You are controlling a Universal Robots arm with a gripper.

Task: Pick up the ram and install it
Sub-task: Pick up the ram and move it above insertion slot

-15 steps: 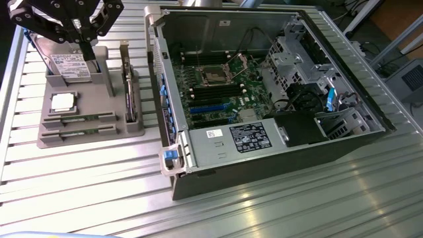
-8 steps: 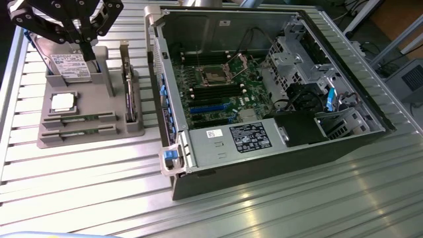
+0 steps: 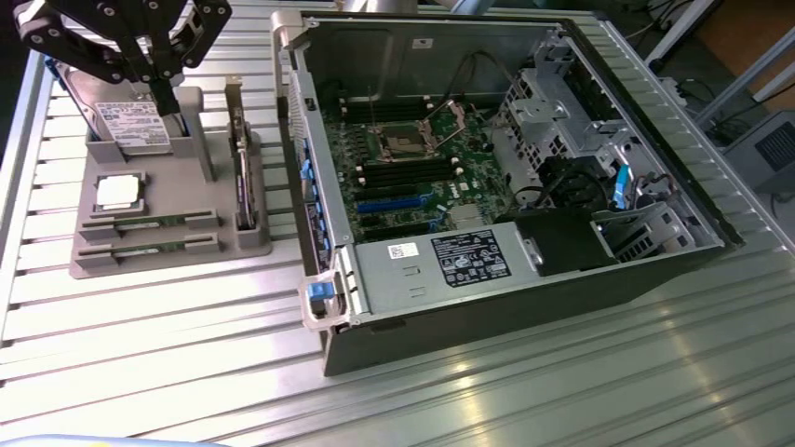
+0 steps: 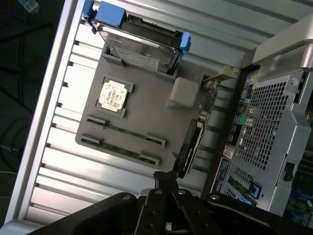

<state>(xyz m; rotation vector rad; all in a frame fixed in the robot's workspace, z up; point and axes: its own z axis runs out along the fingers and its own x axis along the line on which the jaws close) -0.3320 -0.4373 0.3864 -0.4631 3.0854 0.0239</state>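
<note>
Hovering, jaws pressed together and empty, I'd spread them and square across the ram [image 4: 127, 131] below before descending.

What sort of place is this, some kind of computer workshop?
Probably a lab bench for robot computer assembly: an open computer case on a ribbed metal table, a grey holder presenting two ram sticks, a processor and a hard drive, the robot's hand above it.

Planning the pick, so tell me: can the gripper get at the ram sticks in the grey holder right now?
Probably yes. Both ram sticks lie uncovered on the grey holder, with nothing on top of them. The gripper hangs shut high above their end of the holder.
</note>
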